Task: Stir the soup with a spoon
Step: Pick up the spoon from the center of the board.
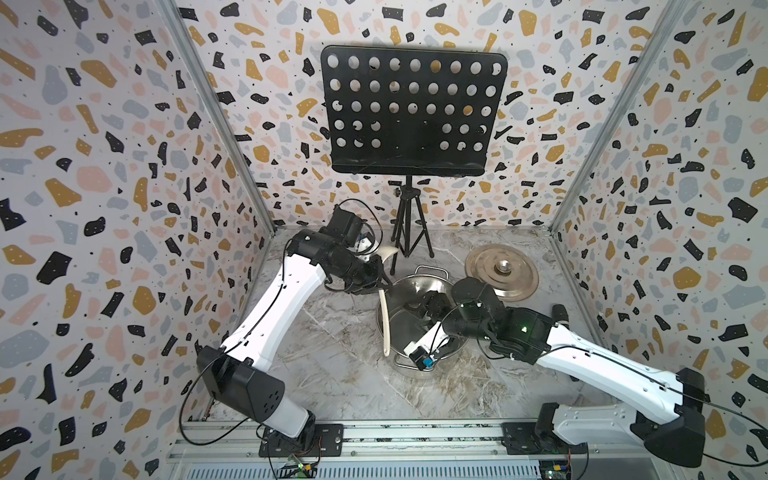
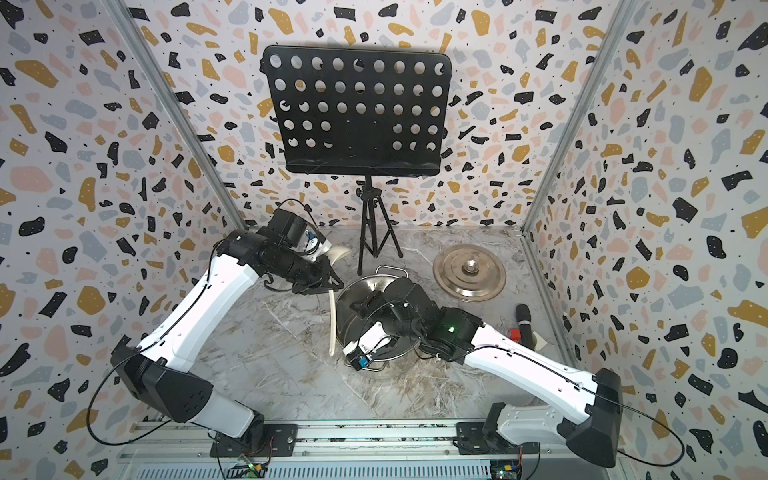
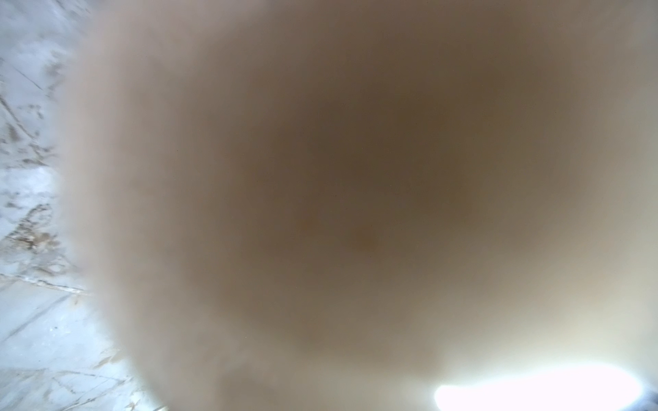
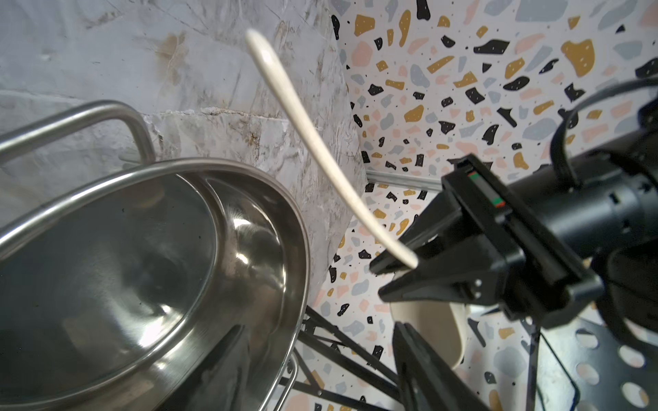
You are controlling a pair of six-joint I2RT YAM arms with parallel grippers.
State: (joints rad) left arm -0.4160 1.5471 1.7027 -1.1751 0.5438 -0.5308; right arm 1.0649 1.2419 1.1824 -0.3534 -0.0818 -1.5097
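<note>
The left gripper (image 1: pixel 380 277) is clamped tight on the cream ladle (image 1: pixel 386 328) where handle meets bowl, as the right wrist view shows (image 4: pixel 395 270); the ladle hangs in the air just left of the steel pot (image 1: pixel 409 291), outside it, its handle pointing toward the front rail and its bowl back by the wrist, a beige blur (image 3: pixel 356 195) filling the left wrist view; the pot shows only bare metal; the right gripper (image 1: pixel 431 301) hangs over the pot's mouth holding nothing I can see, and I cannot tell how wide its jaws stand; the lid (image 1: pixel 501 272) lies flat on the marble table (image 1: pixel 332 374), behind and right of the pot.
</note>
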